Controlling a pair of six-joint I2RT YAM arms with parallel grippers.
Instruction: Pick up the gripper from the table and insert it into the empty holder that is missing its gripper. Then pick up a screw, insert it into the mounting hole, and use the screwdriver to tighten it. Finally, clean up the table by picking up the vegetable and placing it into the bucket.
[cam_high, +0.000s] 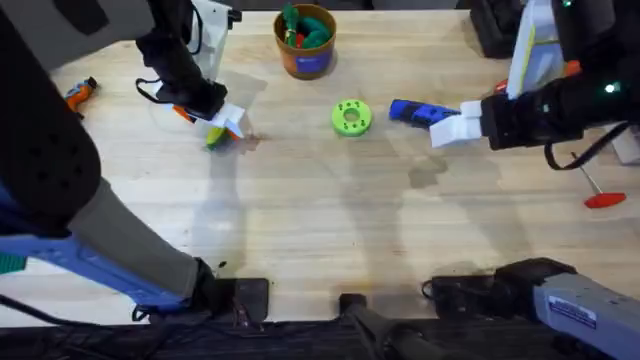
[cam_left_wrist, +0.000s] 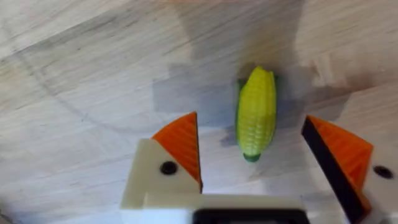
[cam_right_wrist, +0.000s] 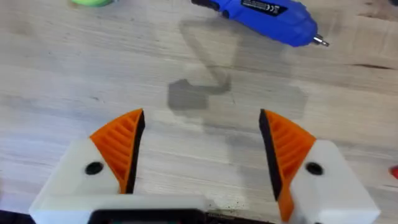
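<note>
Corn, the vegetable (cam_left_wrist: 256, 112), lies on the table (cam_high: 300, 220) well left of the bucket (cam_high: 305, 42), between the left gripper's (cam_left_wrist: 261, 155) spread fingers, presumably framed for a pinch. Right gripper (cam_right_wrist: 199, 155), also spread, hovers empty beside the screwdriver (cam_right_wrist: 261, 15).

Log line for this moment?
left end effector: open, straddling yellow-green toy corn | right end effector: open, near blue electric screwdriver
</note>
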